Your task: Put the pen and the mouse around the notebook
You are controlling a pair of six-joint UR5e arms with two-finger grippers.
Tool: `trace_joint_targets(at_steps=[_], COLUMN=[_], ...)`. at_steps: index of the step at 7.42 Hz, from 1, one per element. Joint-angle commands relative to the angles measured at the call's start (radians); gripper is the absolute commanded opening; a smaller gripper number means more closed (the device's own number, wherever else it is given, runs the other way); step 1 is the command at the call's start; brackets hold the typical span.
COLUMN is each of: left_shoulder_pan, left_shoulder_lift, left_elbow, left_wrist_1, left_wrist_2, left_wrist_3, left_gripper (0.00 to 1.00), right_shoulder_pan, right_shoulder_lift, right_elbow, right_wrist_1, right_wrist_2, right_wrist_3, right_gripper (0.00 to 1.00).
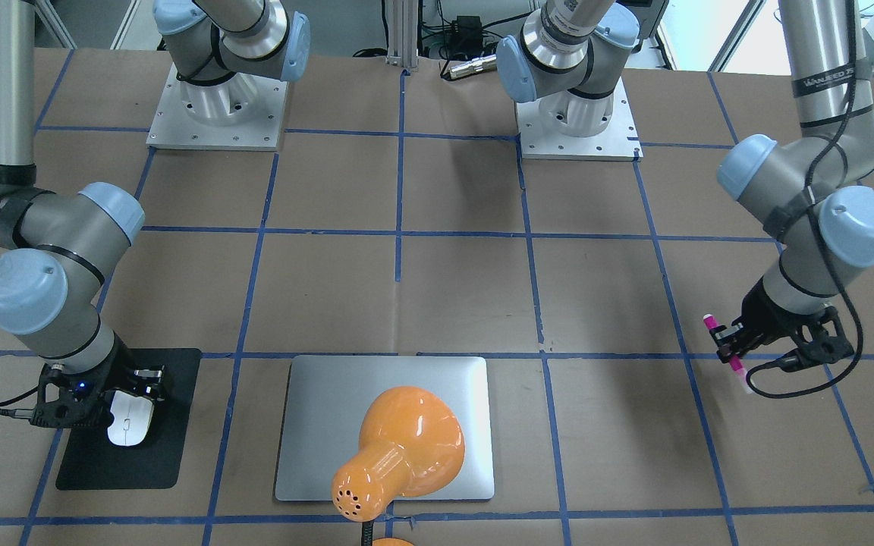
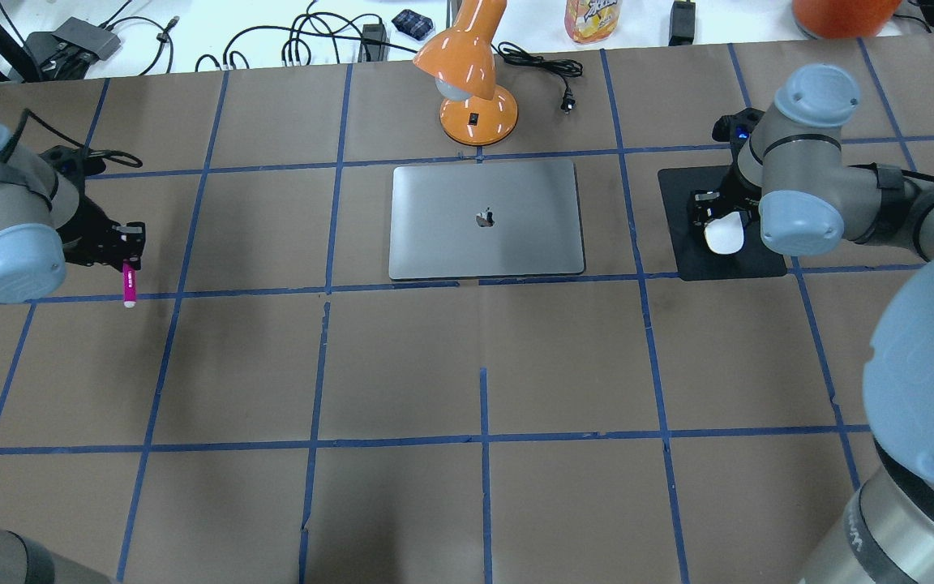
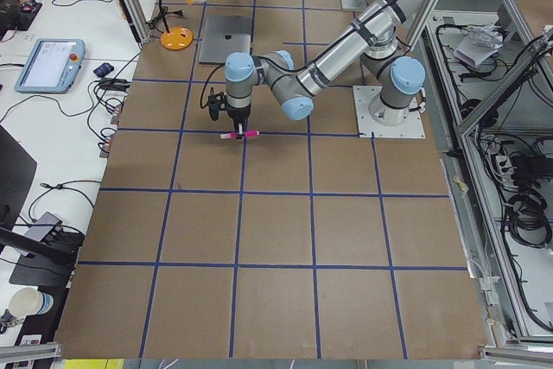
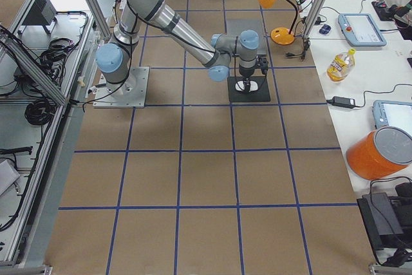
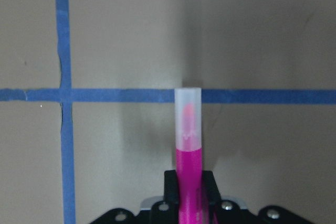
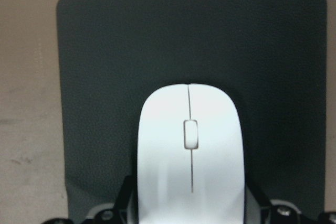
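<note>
My left gripper (image 2: 126, 255) is shut on the magenta pen (image 2: 129, 284), whose pale cap (image 5: 187, 114) points away from the wrist; the pen hangs tilted just above the brown table, far to the left of the notebook. That notebook (image 2: 485, 219) is the silver-grey slab lying flat at mid-table. On the other side, the fingers of my right gripper (image 2: 722, 221) open on both sides of the white mouse (image 6: 190, 156) over the black mat (image 6: 105, 51). Whether the mouse touches the mat I cannot tell.
An orange desk lamp (image 2: 471, 81) stands just beyond the notebook and leans over it, hiding its middle in the front-facing view (image 1: 403, 455). Cables, a bottle (image 2: 593, 18) and tablets lie on the white bench past the table edge. Blue tape lines grid the brown table (image 2: 483, 365).
</note>
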Motion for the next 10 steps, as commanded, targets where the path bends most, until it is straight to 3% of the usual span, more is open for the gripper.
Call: trace_joint_targets(at_steps=[1,2,4,6,9,10], left_shoulder_pan=[-0.168,-0.242,-0.325,-0.397,-0.547,-0.573], left_shoulder_lift=[0.017,0.021,0.026,0.017,0.007,0.0], left_elbow=[0.006,0.004,-0.003,-0.003,-0.006,-0.003], left_wrist_1=[-0.004,-0.004,-0.004,-0.008,0.008,0.006], left_wrist_2=[-0.001,-0.012,-0.074,-0.07,-0.066,-0.066], left_wrist_3=[-0.326,-0.469,-0.515,-0.875,-1.187,-1.267], left_gripper=[0.0,0.0,0.0,0.0,0.0,0.0], right_shoulder_pan=[-0.001,0.002,0.049,0.161,0.264,0.266], right_shoulder_lift=[-0.009,-0.061,-0.231,-0.369,-0.434,-0.437], right_elbow=[-0.002,-0.002,-0.058,-0.179,-0.421,-0.415], right_wrist_1=[0.008,0.062,0.335,0.58,0.915,0.938], right_wrist_2=[-0.014,-0.012,-0.003,-0.002,-0.014,-0.005], right_wrist_3=[0.001,0.004,0.088,0.195,0.211,0.213], right_gripper=[1.0,1.0,1.0,1.0,1.0,1.0])
